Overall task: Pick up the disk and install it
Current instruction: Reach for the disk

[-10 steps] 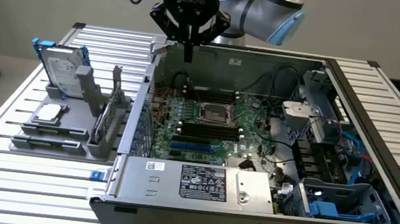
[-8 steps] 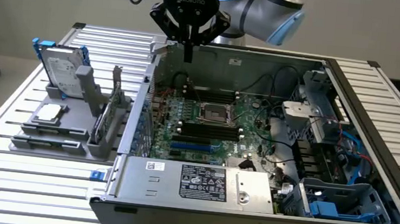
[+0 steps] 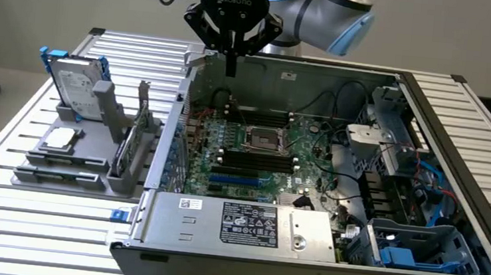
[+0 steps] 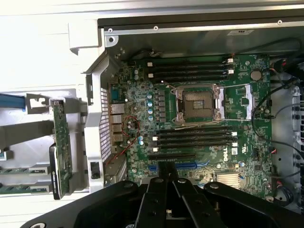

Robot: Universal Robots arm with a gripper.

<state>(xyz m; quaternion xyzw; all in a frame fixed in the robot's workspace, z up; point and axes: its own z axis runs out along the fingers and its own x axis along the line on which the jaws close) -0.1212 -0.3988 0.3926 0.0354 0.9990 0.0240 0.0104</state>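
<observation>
Gripper [image 3: 230,68] hangs at upper centre of the exterior view, over the open computer case [image 3: 430,110], fingers pressed together, holding nothing. Disk [image 3: 76,86] stands upright in the grey rack [image 3: 64,178], upper left, well apart.

A robotics lab bench: an open grey metal computer case [image 3: 322,81], green motherboard [image 3: 298,142] bared, sits on a ribbed aluminium table [image 3: 5,236]. Beside the case a grey plastic fixture [image 3: 65,162] holds the blue-framed silver disk [image 3: 76,86]; above it, a silver-and-blue robot arm [image 3: 336,12].

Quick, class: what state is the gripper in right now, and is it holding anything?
Gripper: closed, holding nothing; the disk stands untouched, apart from it.
</observation>
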